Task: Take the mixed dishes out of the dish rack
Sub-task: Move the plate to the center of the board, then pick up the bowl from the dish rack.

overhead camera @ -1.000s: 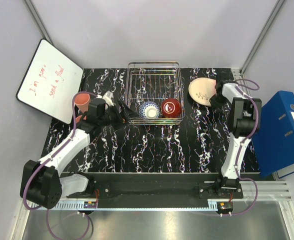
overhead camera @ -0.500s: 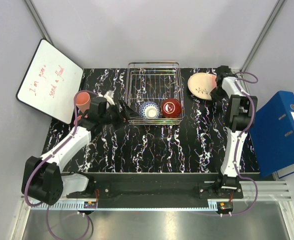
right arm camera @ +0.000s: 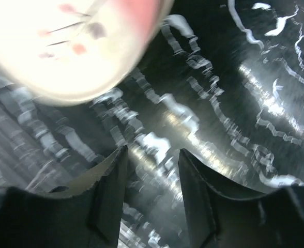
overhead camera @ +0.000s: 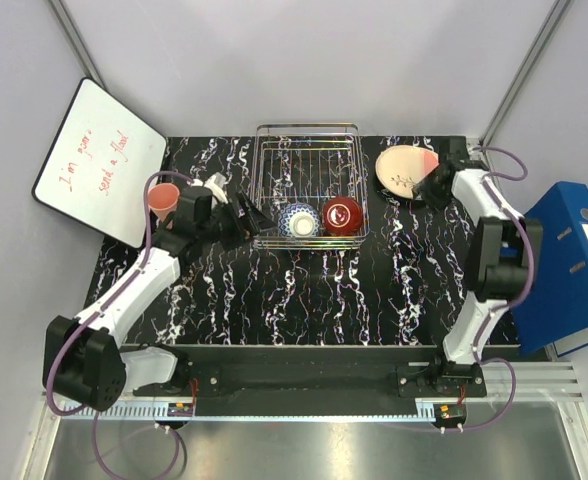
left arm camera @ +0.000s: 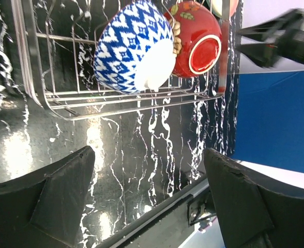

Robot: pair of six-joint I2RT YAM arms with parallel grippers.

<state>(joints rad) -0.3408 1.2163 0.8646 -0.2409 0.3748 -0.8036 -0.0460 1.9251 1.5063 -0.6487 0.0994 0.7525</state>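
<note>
A: Two bowls in the dish rack point(overhead camera: 309, 150), both at its near end: blue-white patterned bowl point(overhead camera: 301, 220) on the rack's left half, glossy red bowl point(overhead camera: 342, 215) right beside it, possibly touching. Bottoms toward the left wrist camera; upside down or leaning, cannot tell.

B: Already out of the rack?

A: Pink-edged plate point(overhead camera: 404, 170) down on the table point(overhead camera: 374, 290), as far as can be told, just off the rack's right far corner. One salmon-pink cup point(overhead camera: 162, 200) well off the rack's left side. Other cup and plate not made out.

B: Left gripper point(overhead camera: 252, 215)?

A: Just outside the rack's left near corner. Fingers spread wide, nothing between. Pointed along the rack's near end, straight at the blue-white bowl, with the raised wire side in between.

B: Right gripper point(overhead camera: 436, 180)?

A: Beside the plate, right of the rack. Fingers parted, only tabletop in the gap; plate just ahead, not pinched. Blurred view.

B: Nearer arm for the next bowl?

A: Left, by judgement. Blue-white bowl just inside the wire from that gripper, red bowl behind it on the same line. Probably up and over the side wall first, then down onto the rim. Risk: a nudge to the red bowl, so close alongside.
</note>
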